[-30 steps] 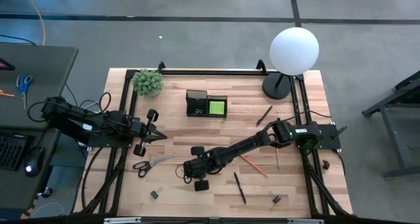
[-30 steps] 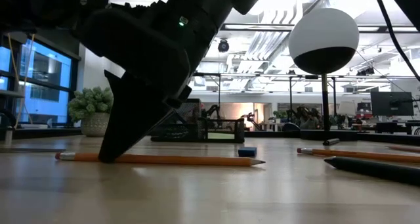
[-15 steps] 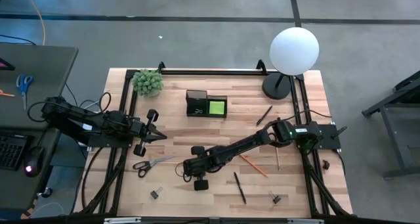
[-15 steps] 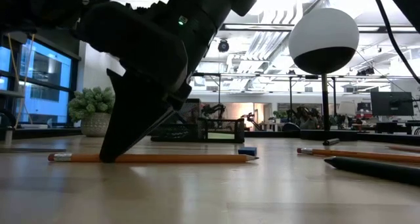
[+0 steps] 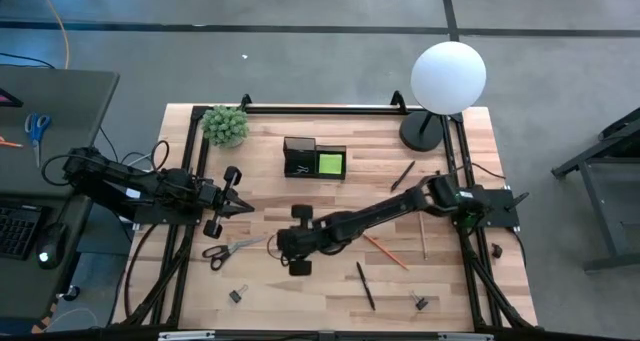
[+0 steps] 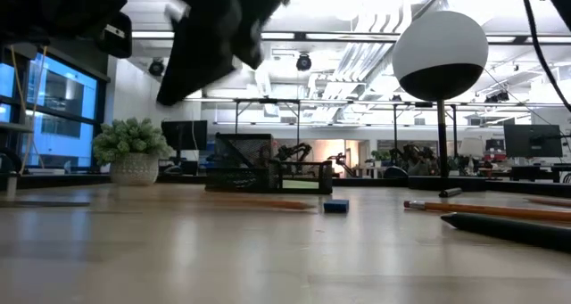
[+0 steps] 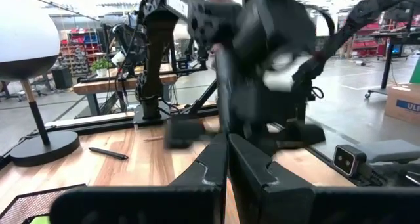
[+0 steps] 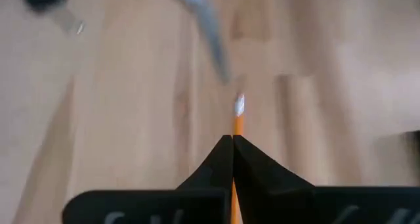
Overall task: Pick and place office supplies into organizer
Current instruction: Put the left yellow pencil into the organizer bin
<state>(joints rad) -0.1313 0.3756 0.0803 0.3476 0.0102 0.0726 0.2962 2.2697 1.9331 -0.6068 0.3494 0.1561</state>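
My right gripper (image 5: 278,243) hangs above the table's middle, near the black-handled scissors (image 5: 232,249), and is shut above an orange pencil (image 8: 235,125). In the low view it is a dark blur high up (image 6: 169,94). My left gripper (image 5: 245,207) waits shut and level at the table's left side. The black organizer (image 5: 315,159) stands toward the far edge, with a lime-green pad (image 5: 329,164) in one compartment. A small blue block (image 6: 335,206) lies in front of it. My right gripper has its two shut fingertips above the orange pencil, close to the silver ferrule end (image 8: 237,107), which pokes out past them. The fingers slant down toward the table's left, and the pencil runs in line with their gap. The fingers hide part of the pencil.
An orange pencil (image 5: 385,251), a wooden pencil (image 5: 422,243), dark pens (image 5: 365,286) (image 5: 403,174) and binder clips (image 5: 238,295) (image 5: 420,302) lie loose. A plant (image 5: 226,126) and a globe lamp (image 5: 448,76) stand at the far edge. A thin orange line (image 6: 263,202) shows low before the organizer.
My right gripper has risen from the tabletop and gone slightly toward the far edge, tipping as it went. The orange pencil first slid a little toward the table's left, then left the spot where it lay.
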